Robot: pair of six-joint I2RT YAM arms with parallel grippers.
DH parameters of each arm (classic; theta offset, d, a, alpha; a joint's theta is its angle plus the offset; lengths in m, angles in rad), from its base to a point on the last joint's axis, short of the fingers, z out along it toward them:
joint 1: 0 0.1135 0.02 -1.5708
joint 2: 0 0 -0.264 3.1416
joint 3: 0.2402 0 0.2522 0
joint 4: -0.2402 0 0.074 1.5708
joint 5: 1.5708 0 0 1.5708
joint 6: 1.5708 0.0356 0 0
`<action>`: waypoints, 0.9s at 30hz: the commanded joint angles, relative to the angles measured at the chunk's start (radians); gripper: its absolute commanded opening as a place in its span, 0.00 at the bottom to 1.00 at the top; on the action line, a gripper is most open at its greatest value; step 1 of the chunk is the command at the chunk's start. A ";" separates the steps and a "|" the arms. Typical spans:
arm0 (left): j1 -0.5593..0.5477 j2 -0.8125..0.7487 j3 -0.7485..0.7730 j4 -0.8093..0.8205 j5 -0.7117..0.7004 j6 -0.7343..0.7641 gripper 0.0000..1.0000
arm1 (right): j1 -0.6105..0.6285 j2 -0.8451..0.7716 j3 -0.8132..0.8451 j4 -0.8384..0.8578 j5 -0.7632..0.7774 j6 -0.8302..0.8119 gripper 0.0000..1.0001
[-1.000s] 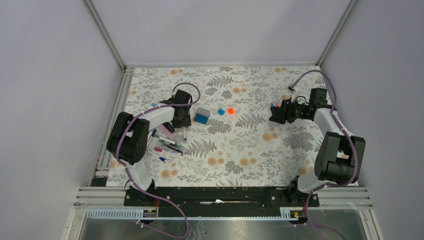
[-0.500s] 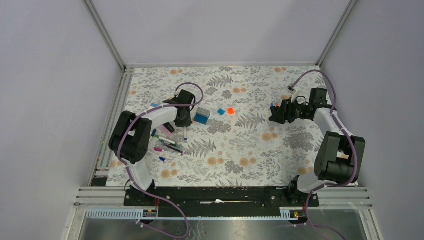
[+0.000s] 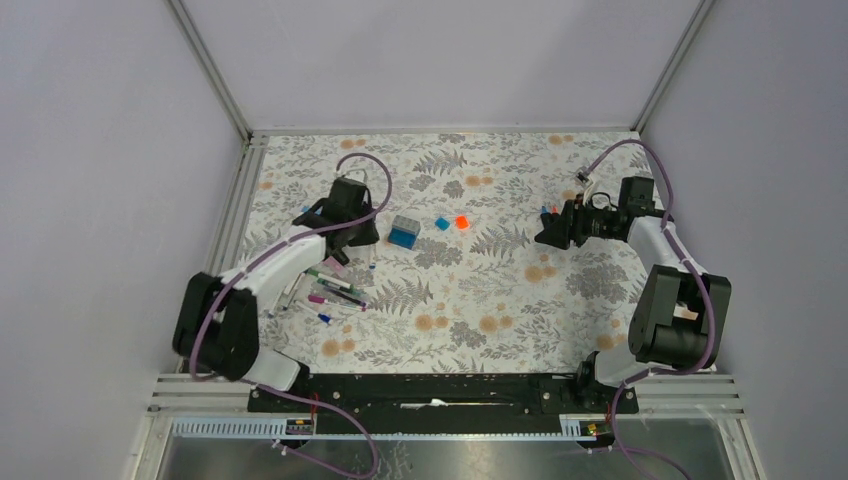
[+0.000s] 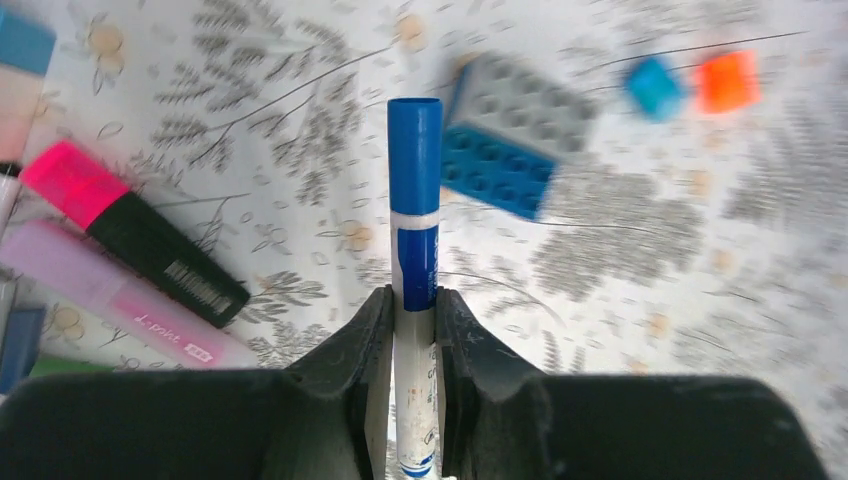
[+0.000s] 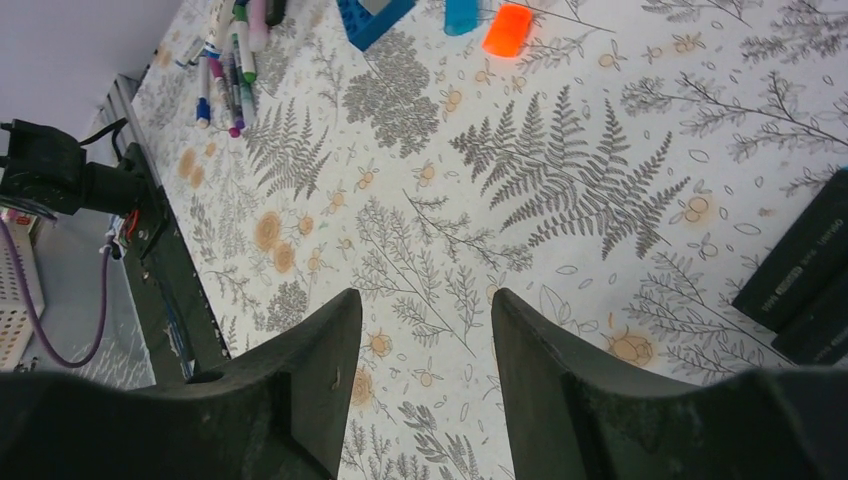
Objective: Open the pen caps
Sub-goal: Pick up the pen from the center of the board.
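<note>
Left gripper (image 4: 415, 312) clamped on the blue pen (image 4: 416, 262) barrel, just left of the block (image 4: 515, 140). Blue cap (image 4: 414, 150) is on, sticking straight out past my fingertips, tip beside the block's left edge. Right gripper (image 5: 425, 320) is apart, empty, well right of the block. I reckon it pulls along that axis.

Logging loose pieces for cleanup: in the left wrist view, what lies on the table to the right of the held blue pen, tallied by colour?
Blue-and-grey block: 1
Blue cube: 1
Orange cube: 1
Total: 3
</note>
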 commanded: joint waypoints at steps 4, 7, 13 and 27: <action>0.001 -0.255 -0.155 0.389 0.360 -0.069 0.00 | 0.026 -0.057 0.006 0.008 -0.164 -0.032 0.59; -0.009 -0.291 -0.251 0.645 0.449 -0.213 0.00 | 0.077 -0.068 -0.019 0.099 -0.200 0.065 0.58; -0.103 -0.214 -0.261 0.914 0.436 -0.332 0.00 | 0.186 -0.116 -0.236 0.867 -0.251 0.774 0.58; -0.357 0.068 -0.041 1.020 0.274 -0.361 0.00 | 0.327 -0.046 -0.329 1.241 -0.067 1.252 0.58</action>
